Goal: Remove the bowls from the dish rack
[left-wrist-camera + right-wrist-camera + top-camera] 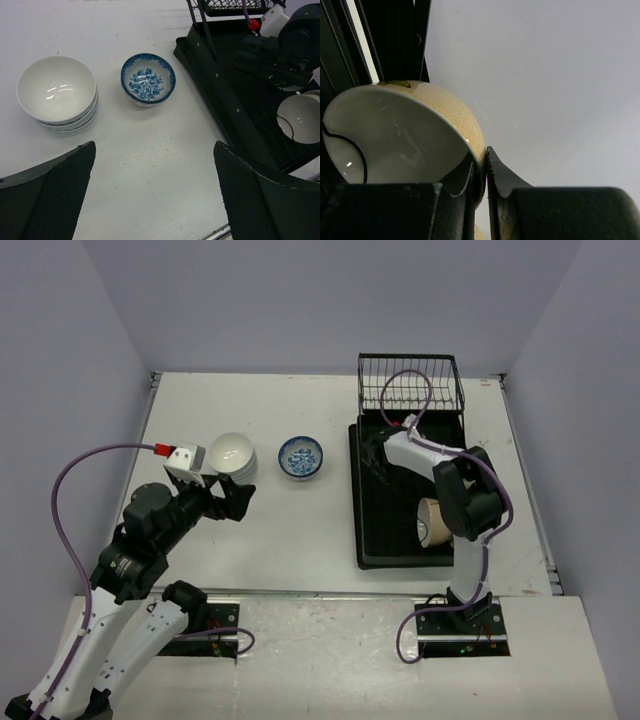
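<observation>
My right gripper (486, 152) is shut on the rim of a tan bowl (445, 117) with a white inside. One finger is inside the rim and one is outside. In the top view my right wrist (400, 448) is over the black dish rack (385, 540), and its fingers are hidden there. A tan bowl (432, 522) shows in the tray under my right arm, also in the left wrist view (302, 117). My left gripper (232, 498) is open and empty (155, 145) over the table.
A stack of white bowls (232, 454) and a blue-and-white bowl (300, 455) stand on the table left of the rack; they also show in the left wrist view (56, 90) (148, 79). The wire basket (410, 380) is at the rack's far end.
</observation>
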`<act>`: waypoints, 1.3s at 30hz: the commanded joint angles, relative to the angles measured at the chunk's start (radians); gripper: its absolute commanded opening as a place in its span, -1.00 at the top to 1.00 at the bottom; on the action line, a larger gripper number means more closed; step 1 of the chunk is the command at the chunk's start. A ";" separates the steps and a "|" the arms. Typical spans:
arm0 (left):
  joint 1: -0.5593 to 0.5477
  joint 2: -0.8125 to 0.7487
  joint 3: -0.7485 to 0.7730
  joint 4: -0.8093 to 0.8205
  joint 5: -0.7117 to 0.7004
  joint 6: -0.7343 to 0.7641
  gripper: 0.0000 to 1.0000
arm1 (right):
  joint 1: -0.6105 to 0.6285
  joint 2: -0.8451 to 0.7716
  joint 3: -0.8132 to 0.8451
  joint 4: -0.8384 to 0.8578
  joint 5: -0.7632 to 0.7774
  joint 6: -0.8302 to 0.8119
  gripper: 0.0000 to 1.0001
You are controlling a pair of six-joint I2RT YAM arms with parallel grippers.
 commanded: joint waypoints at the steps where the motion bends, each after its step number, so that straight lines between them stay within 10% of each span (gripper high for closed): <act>1: -0.003 0.003 0.000 0.039 0.006 0.025 -1.00 | -0.056 -0.060 0.044 -0.137 0.141 0.023 1.00; 39: -0.003 0.075 0.000 0.033 -0.010 0.020 -1.00 | -0.103 -0.031 0.142 -0.137 0.143 0.138 1.00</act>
